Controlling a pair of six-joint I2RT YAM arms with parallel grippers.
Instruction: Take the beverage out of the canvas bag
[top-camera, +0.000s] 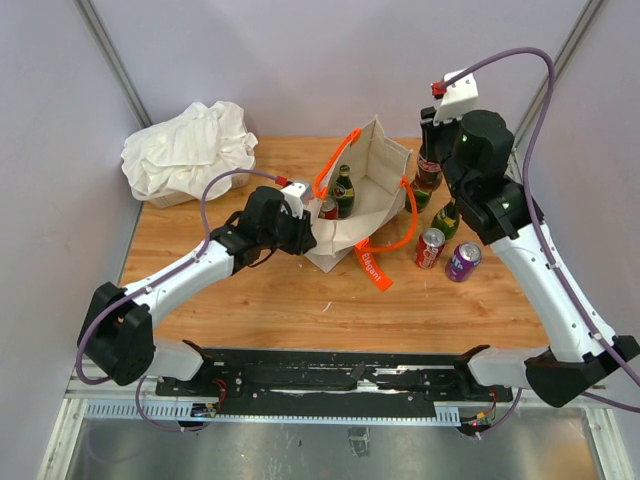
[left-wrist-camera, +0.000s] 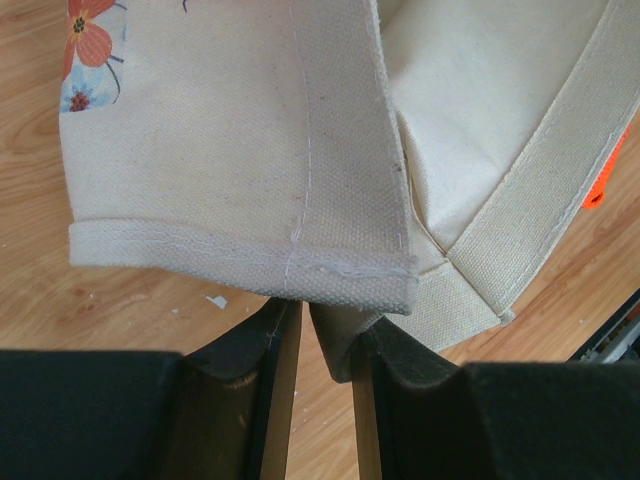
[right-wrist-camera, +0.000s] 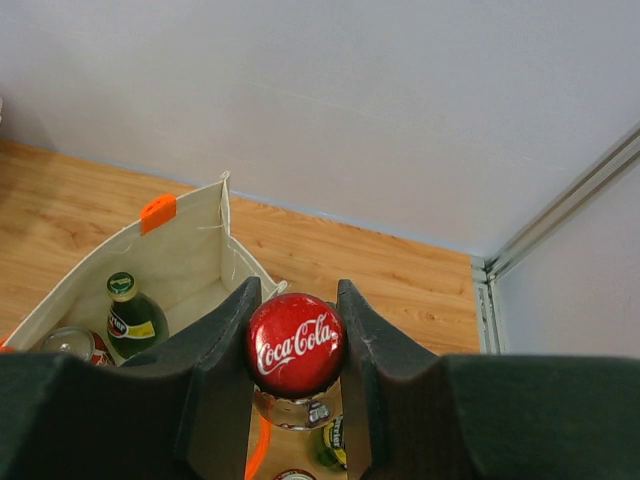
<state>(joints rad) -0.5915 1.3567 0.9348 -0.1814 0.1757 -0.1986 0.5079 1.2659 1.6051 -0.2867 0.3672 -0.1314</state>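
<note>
Partly done: the right claw pinches the capped cola bottle just outside the canvas bag, near a red can and a purple can on the worktop. The left claw is closed on the bag's corner hem. Remaining inside: a green bottle and a second can. Wood-grain worktop, plain pale walls, white cloth bundle at far left.

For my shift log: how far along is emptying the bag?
Done: a red can, a purple can and green bottles are outside the canvas bag. In hand: the right jaws grip a Coca-Cola bottle by its cap; the left jaws pinch the bag's rim. Left: a green bottle and a can inside.
</note>
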